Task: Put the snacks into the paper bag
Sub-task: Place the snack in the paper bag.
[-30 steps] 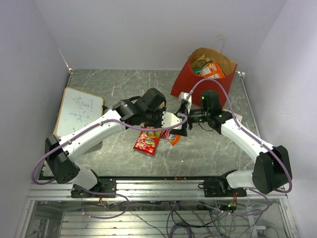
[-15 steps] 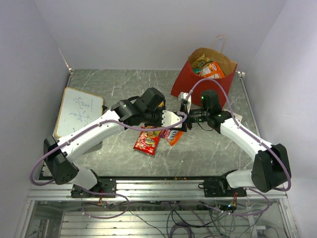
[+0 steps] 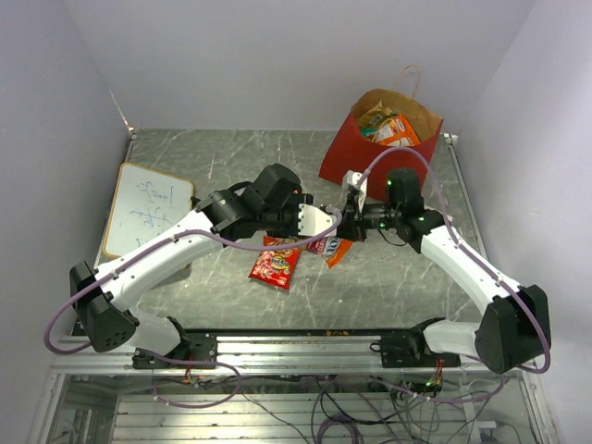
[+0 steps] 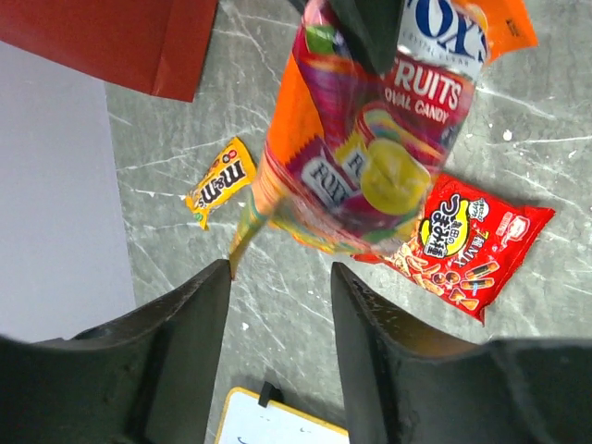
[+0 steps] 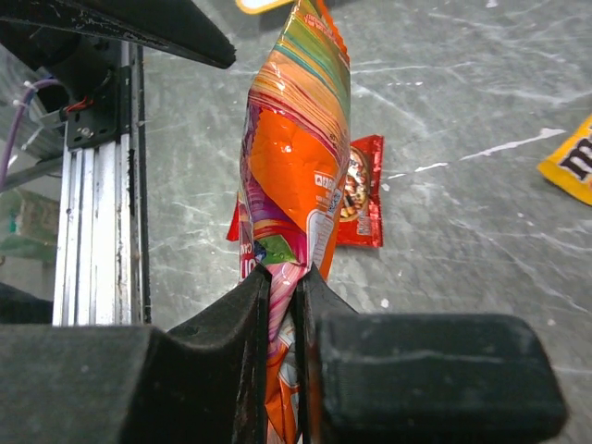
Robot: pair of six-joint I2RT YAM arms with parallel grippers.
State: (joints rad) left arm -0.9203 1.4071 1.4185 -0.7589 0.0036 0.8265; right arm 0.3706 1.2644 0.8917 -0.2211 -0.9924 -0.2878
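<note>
Nearest the arm bases, a small red snack pack (image 3: 275, 266) is seen lying flat on the table (image 3: 231, 157). Its print is in an East Asian script that cannot be read with certainty.

Just beyond it, an orange candy packet (image 5: 291, 157) is held clear of the table. It is pinched at one crimped end between the narrowed fingers of the right end effector (image 5: 282, 277). The left end effector (image 4: 277, 273) faces it with its fingers standing apart and nothing gripped, and the packet's free end hangs just in front of its fingertips.

The packet is judged to be light and soft. Its glossy, crinkly film could slip, and the loose sweets inside would shift if the body were squeezed. The flat sealed end is therefore thought the surest place to hold, though the packet is likely to sway from it. On the packet, "FRUITS" and "OVAL CANDY" can be read below a partly hidden "OX'S".

Farther on, a yellow pack (image 4: 220, 182) marked "m&m's" is seen on the table. At the left, a white board (image 3: 148, 205) carries handwriting too small to be made out.

Farthest away, at the right, the paper bag (image 3: 356, 153) stands upright with its mouth open. Several packets (image 3: 388, 125) are already inside, but their labels cannot be read.
</note>
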